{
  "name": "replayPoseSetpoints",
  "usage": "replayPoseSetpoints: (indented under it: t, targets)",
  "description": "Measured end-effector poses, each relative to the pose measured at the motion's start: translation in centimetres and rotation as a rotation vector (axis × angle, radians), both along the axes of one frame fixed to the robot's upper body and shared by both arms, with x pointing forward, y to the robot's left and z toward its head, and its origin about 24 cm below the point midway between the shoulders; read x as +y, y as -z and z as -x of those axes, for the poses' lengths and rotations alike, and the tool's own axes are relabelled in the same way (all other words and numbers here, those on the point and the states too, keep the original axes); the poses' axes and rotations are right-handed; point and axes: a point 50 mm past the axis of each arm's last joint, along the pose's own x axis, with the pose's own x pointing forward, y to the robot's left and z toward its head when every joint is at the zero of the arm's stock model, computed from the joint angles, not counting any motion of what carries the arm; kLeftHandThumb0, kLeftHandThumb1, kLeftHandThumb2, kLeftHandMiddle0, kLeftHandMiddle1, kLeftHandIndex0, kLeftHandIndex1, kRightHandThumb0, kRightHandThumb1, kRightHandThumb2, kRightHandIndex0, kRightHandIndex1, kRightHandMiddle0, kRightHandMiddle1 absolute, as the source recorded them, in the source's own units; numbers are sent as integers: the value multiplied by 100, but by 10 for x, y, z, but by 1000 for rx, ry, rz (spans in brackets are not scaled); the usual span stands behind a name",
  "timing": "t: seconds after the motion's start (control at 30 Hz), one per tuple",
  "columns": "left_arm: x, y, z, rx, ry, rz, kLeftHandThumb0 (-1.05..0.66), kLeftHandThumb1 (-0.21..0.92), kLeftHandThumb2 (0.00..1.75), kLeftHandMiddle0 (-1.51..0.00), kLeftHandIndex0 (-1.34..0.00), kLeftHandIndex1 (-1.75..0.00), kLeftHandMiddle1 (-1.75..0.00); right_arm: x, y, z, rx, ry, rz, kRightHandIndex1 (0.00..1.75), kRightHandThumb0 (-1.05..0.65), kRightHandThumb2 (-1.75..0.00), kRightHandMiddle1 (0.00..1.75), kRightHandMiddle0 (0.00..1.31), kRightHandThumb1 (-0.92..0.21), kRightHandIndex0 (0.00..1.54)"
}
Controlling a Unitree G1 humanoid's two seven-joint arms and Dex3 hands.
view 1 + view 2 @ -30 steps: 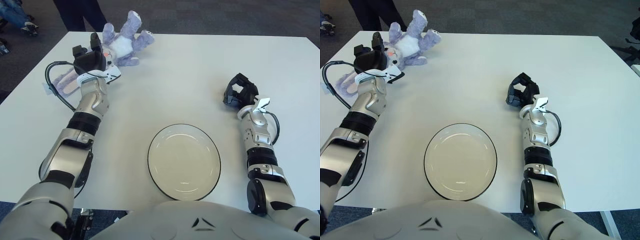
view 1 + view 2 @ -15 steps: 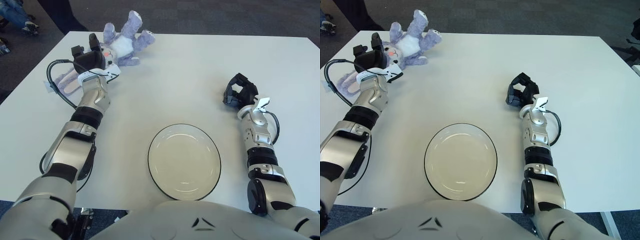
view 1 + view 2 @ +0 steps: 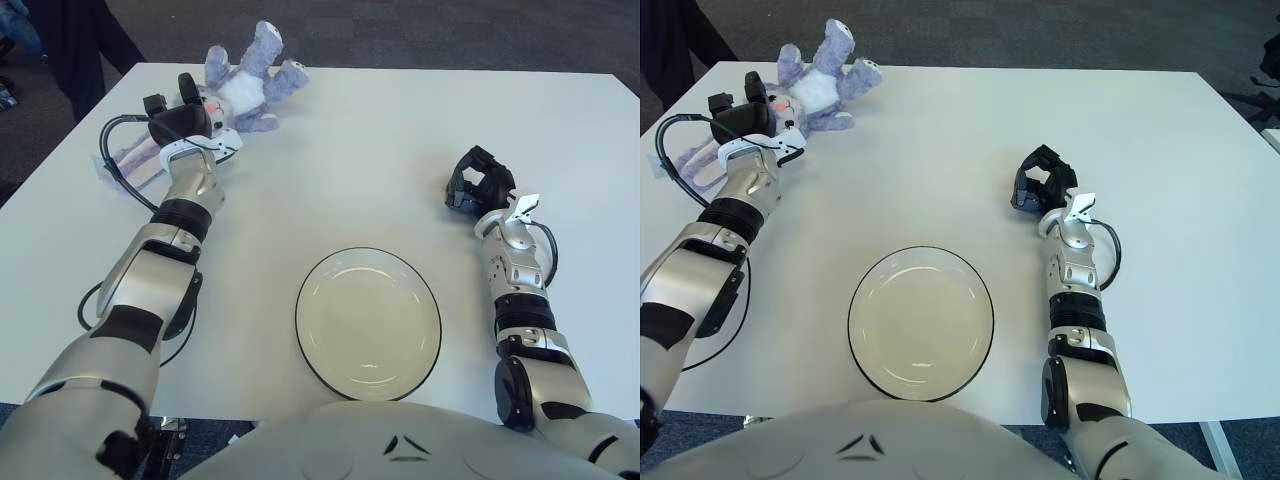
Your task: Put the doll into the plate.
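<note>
One plate (image 3: 368, 322), doll (image 3: 244, 82) outside

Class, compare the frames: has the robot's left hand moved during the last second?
Yes. The left hand's fingers have crept slightly back toward the robot, alongside the doll, which has barely shifted.

no readable text, no labels, no brand marks, no numbers, no signs anywhere

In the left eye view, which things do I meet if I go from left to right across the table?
left hand → doll → plate → right hand
</note>
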Motion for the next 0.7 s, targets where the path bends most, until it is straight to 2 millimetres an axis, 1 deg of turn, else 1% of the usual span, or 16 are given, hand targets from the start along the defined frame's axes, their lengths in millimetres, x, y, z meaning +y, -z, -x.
replayPoseSetpoints:
  t: [0.33, 0.53, 0.7]
  targets:
    - [2, 10, 0, 21, 19, 11, -81, 53, 68, 0, 0, 0, -57, 0, 0, 0, 1, -8, -3, 175, -49, -135, 175, 64, -29, 128]
    - [3, 16, 1, 45, 29, 13, -81, 56, 66, 0, 0, 0, -55, 0, 0, 0, 2, -8, -4, 175, -49, -136, 175, 64, -28, 128]
    - [3, 15, 0, 49, 30, 16, -80, 58, 65, 0, 0, 0, -53, 1, -1, 0, 5, -8, -7, 175, -50, -137, 175, 65, -27, 128]
